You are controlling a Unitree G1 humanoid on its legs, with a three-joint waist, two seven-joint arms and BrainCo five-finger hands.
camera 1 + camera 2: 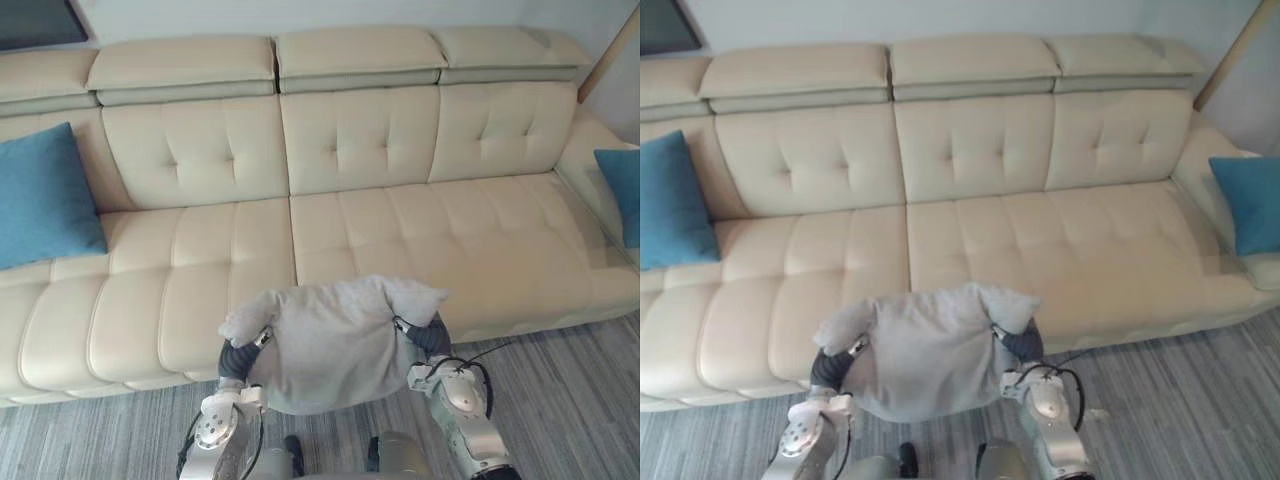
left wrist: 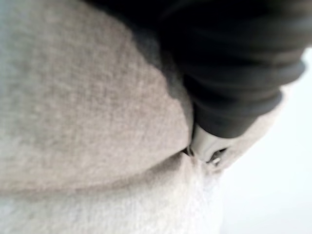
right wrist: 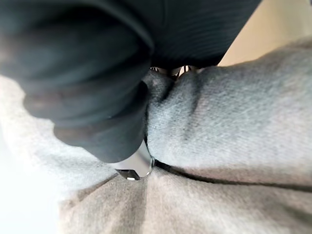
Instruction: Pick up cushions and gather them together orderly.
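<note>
Left eye view: the grey cushion (image 1: 330, 345) hangs at the sofa's (image 1: 420, 235) near edge, between the left hand (image 1: 236, 358) and the right hand (image 1: 432, 336). Open seat room lies between the left blue cushion (image 1: 40, 195) and the right blue cushion (image 1: 622, 190). Wrist views: each hand presses into grey fabric and grips it.

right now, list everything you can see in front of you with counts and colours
soft grey fabric cushion: one, grey, held between both hands, in front of the sofa's front edge
square blue fabric cushions: two, blue, one leaning at the sofa's left end, one at its right end
tufted cream leather sofa: one, cream, across the whole view
striped grey carpet: one, grey, floor before the sofa
left hand: one, dark cover, against the grey cushion's left side
right hand: one, dark cover, against its right side
</note>
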